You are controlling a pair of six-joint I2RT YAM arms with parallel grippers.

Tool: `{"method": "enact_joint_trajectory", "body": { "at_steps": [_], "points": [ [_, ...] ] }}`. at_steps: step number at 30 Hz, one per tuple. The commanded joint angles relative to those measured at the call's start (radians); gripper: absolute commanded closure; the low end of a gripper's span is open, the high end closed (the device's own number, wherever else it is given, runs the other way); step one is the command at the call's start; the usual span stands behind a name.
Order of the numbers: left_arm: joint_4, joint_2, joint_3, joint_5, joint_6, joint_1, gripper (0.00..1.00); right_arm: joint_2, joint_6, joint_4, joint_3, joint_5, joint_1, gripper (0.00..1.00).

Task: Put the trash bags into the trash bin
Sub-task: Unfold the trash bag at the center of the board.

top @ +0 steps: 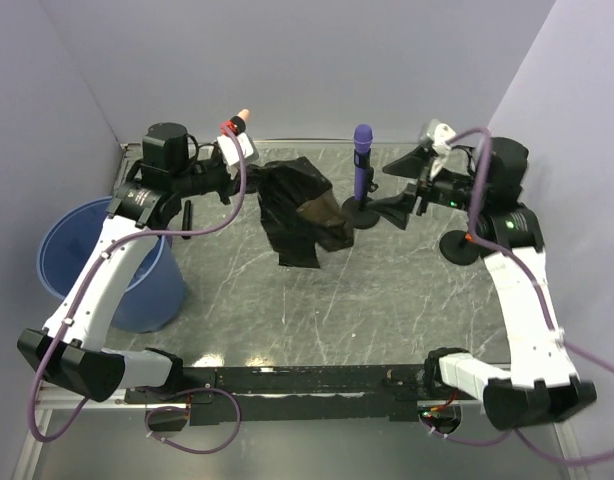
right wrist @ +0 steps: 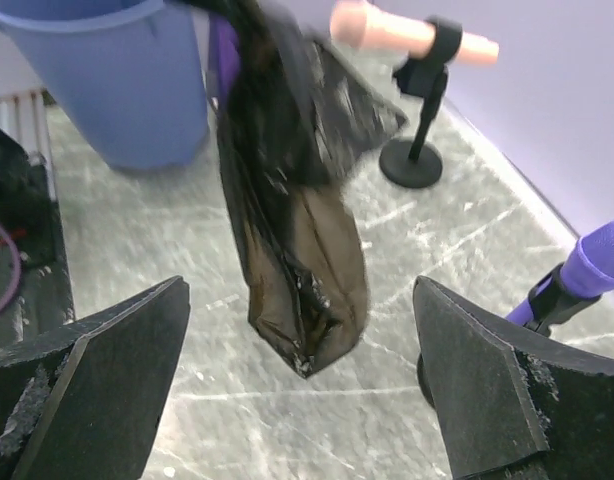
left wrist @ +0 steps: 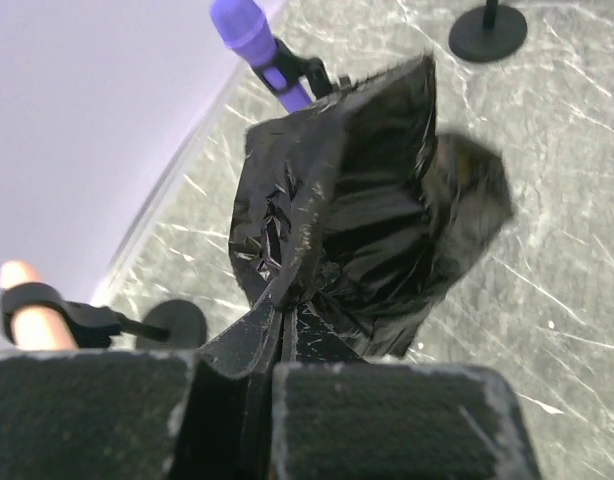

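Currently left gripper (left wrist: 279, 318) pinched tight on trash bag (left wrist: 372, 200) (dangling below fingers); right gripper (top: 400, 190) gaping, bag ahead, apart.

I can't read any txt, labels, brands or nos. in any view; nothing legible on the blue bin (top: 147, 295) or the black trash bag (top: 297, 215).

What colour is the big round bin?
The trash bin is plain blue, with no pattern. It shows best in the top external view.
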Motion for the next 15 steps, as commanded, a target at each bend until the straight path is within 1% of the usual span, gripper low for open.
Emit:
{"method": "enact_joint_trajectory", "body": {
  "at_steps": [1, 3, 5, 7, 9, 13, 15],
  "points": [
    [0.069, -0.014, -0.031, 0.019, -0.032, -0.003, 0.99, -0.111, 0.101, 0.089, -0.017, -0.022, -0.012, 0.01],
    [0.084, -0.02, -0.025, 0.071, -0.054, -0.003, 1.0, -0.109, 0.059, 0.087, -0.068, -0.008, -0.011, 0.01],
    [0.054, -0.012, 0.006, 0.117, -0.058, -0.005, 0.99, -0.077, 0.039, 0.107, -0.116, -0.031, -0.011, 0.01],
    [0.032, -0.009, 0.024, 0.148, -0.058, -0.005, 0.99, -0.03, 0.057, 0.177, -0.154, -0.077, -0.005, 0.01],
    [0.038, -0.023, 0.027, 0.167, -0.072, -0.005, 0.99, 0.025, 0.09, 0.269, -0.186, -0.082, 0.014, 0.01],
    [0.04, -0.04, 0.038, 0.191, -0.104, -0.005, 0.99, 0.131, 0.068, 0.359, -0.17, -0.09, 0.066, 0.01],
    [0.043, -0.043, 0.049, 0.196, -0.116, -0.006, 0.99, 0.182, 0.038, 0.367, -0.138, -0.096, 0.09, 0.01]
  ]
}}
